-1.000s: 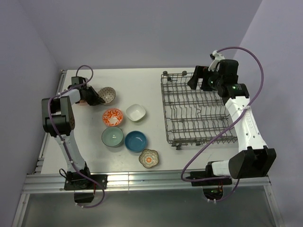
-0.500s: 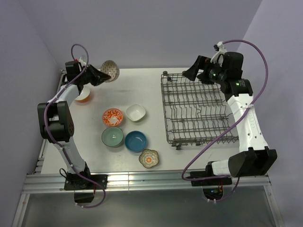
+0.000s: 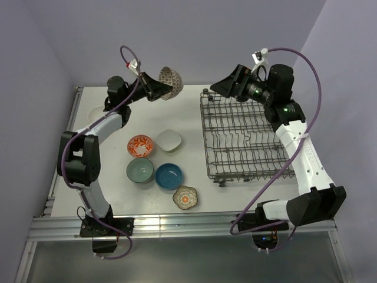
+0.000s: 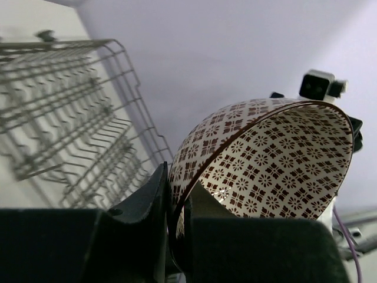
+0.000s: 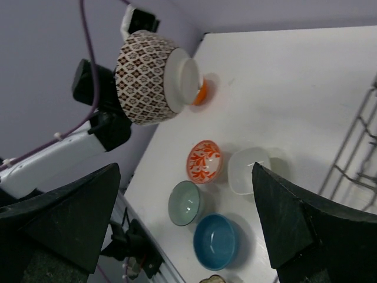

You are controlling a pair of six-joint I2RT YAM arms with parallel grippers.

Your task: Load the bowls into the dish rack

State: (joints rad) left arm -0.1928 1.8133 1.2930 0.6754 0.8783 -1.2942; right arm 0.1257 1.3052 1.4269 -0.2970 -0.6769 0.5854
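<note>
Pinching the brittle, likely slick brown-patterned white ceramic bowl [image 3: 171, 82] by its rim, the left claw [image 3: 154, 88] hovers near the dark wire dish rack [image 3: 247, 138]; right claw [image 3: 221, 85] gapes empty.

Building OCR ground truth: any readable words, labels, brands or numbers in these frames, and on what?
No readable text in any view.
patterned bowl: repeating motif only, no lettering.
dish rack: bare wire, no label visible.

I count six bowls: one brown-patterned bowl [image 3: 170, 82] in my left jaws; below them on the worktop [image 3: 188, 112], an orange-white bowl [image 3: 140, 145], white bowl [image 3: 169, 140], teal bowl [image 3: 140, 170], blue bowl [image 3: 169, 175] and floral bowl [image 3: 185, 197]. One orange-sided round thing [image 3: 97, 112], kind unclear. One dish rack [image 3: 247, 141] below my right jaws.
</note>
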